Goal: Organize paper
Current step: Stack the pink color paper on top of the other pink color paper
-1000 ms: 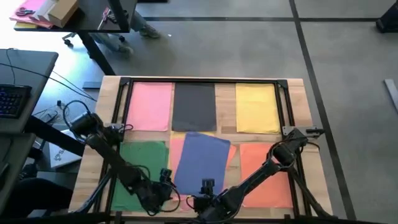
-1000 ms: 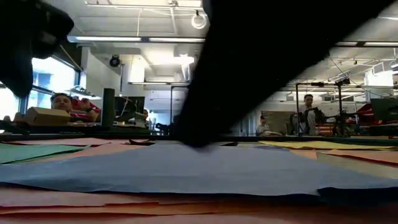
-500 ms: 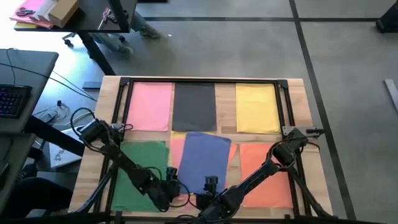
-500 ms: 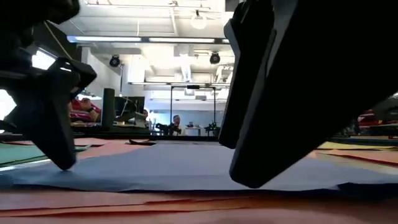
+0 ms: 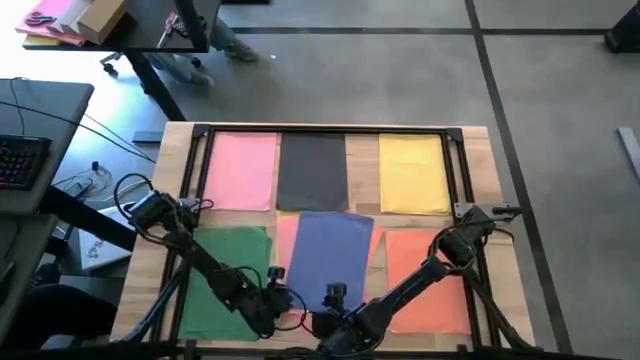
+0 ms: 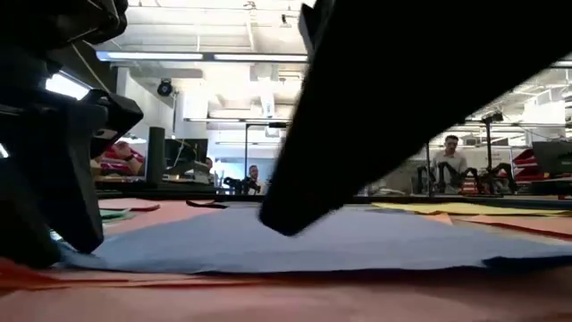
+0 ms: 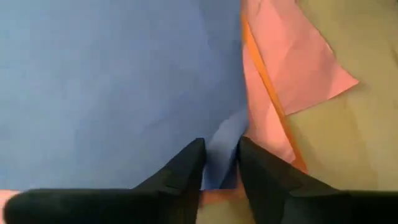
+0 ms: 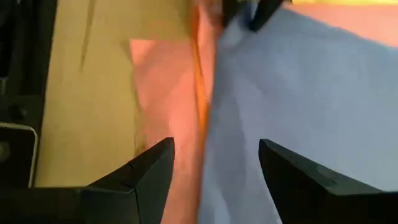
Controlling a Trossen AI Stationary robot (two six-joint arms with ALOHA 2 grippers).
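Observation:
Pink (image 5: 242, 170), dark grey (image 5: 314, 170) and yellow (image 5: 414, 172) sheets lie flat in the far row. In the near row are a green sheet (image 5: 228, 262), a blue sheet (image 5: 328, 250) and an orange sheet (image 5: 430, 278). The blue sheet rests on a second pink sheet (image 7: 280, 68) and an orange edge (image 7: 266, 93). My left gripper (image 5: 283, 298) is shut at the blue sheet's near left corner. My right gripper (image 5: 333, 298) stands open over the blue sheet's near edge (image 8: 273, 106). My left gripper pinches the blue sheet's near left corner (image 7: 222, 149) between its two fingers, coming slanting down from the near left. That corner is curled up between the fingers; the rest of the sheet lies flat on the sheets under it. My right gripper: I cannot tell whether a finger (image 6: 295, 201) touches the blue sheet.
A black frame (image 5: 325, 129) runs round the wooden table (image 5: 490, 165). A desk with a keyboard (image 5: 18, 160) stands off the left side. People (image 6: 451, 161) sit in the room beyond the far edge.
My left gripper has gone toward the table's right edge, to the blue sheet's near left corner, and come down onto it. The blue sheet, askew a second ago, has turned and now lies nearly square with the other sheets. My right gripper lifted briefly off the sheet.

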